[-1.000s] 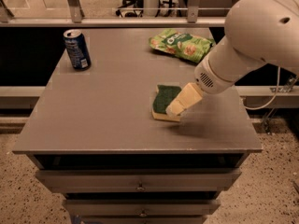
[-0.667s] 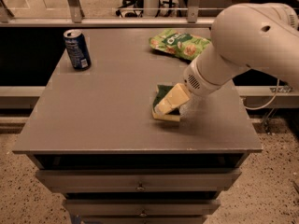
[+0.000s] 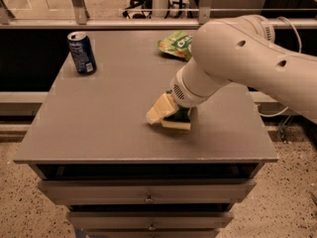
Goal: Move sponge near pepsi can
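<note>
Grey cabinet (image 3: 99, 192) drawers sit nearest; on its top, right of centre, the sponge (image 3: 177, 124) lies flat, green side up, its visible foam edge running left to right; the gripper (image 3: 162, 113) covers its left end, grip impossible to judge; the pepsi can (image 3: 81, 52) stands upright far left, well apart; a green snack bag (image 3: 174, 42) lies behind.

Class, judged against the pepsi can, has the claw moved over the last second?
Yes. The claw has shifted left over the sponge, closer to the pepsi can, which has stayed put.
</note>
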{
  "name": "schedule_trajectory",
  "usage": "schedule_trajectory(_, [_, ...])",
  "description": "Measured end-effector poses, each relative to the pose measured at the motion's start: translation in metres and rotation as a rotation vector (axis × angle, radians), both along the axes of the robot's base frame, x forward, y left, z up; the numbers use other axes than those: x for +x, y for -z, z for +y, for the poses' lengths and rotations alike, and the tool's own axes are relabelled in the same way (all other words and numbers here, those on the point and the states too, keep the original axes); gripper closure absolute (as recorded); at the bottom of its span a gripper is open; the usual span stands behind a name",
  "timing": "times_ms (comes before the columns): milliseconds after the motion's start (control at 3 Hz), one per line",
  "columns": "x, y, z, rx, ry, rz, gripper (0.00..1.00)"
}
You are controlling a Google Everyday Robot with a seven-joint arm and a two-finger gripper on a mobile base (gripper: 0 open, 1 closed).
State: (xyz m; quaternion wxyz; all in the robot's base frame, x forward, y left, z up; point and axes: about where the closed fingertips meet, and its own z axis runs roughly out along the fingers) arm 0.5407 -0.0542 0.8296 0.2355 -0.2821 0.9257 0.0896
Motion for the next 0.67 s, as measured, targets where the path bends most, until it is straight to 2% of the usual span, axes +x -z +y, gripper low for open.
schedule_trajectory(333, [0.001, -0.002, 0.008, -0.010, 0.003, -0.012, 0.43])
schedule_trajectory(667, [0.007, -0.017, 0.011, -0.009, -0.017, -0.045, 0.65])
